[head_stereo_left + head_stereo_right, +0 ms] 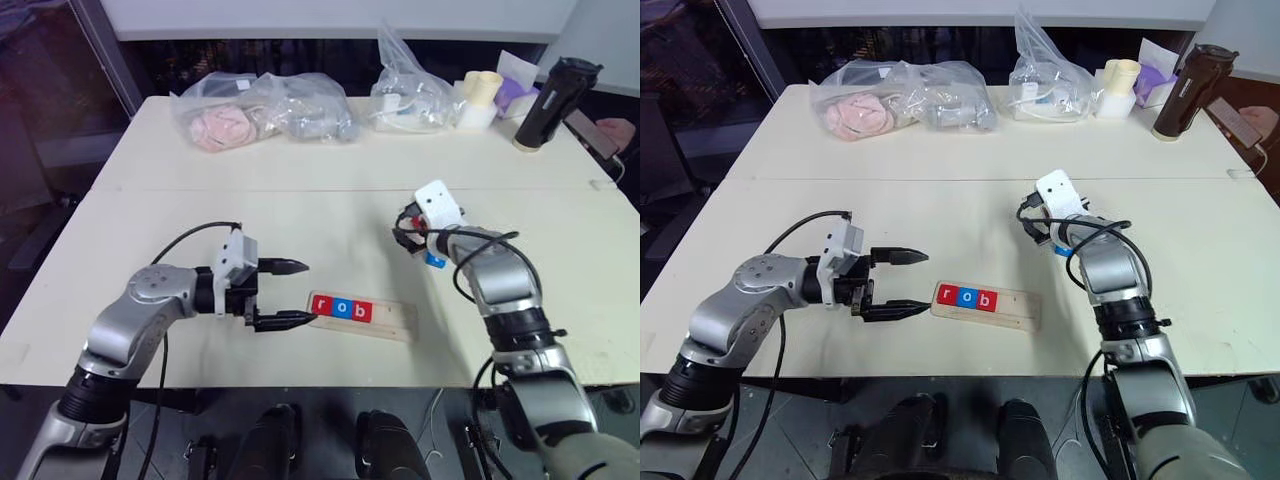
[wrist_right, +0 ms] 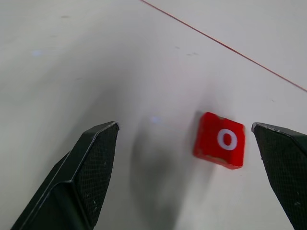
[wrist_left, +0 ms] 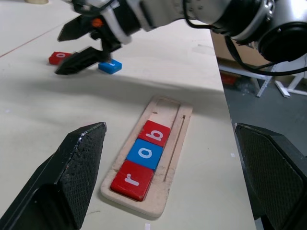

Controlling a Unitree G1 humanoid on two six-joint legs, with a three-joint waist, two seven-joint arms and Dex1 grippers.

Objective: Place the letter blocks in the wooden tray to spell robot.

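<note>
My left claw [image 1: 290, 293] hangs with its two black fingers spread wide apart and nothing between them, the lower fingertip just beside the 9 o'clock end of the wooden tray [image 1: 395, 322]. The tray lies near the front edge of the pale surface [image 1: 300, 215], at about 6 o'clock from the middle of it. Three letter blocks sit in its groove, pushed toward that same end: a red r [image 1: 321, 306], a blue o [image 1: 342, 309] and a red b [image 1: 362, 312], touching one another in a row. The rest of the groove, toward 3 o'clock, is bare wood.

My right claw [image 3: 82, 44] is out over the surface at about 2 o'clock from the tray, well apart from it, its fingers also wide and gripping nothing. A loose red o block [image 2: 220, 140] lies flat on the surface between those fingers, nearer one of them, touching neither. A loose blue block [image 3: 110, 66] lies just beside that claw; I cannot read its letter.

Along the far edge, at 12 o'clock, are clear plastic bags [image 1: 265, 108] and a dark bottle [image 1: 552, 102].
</note>
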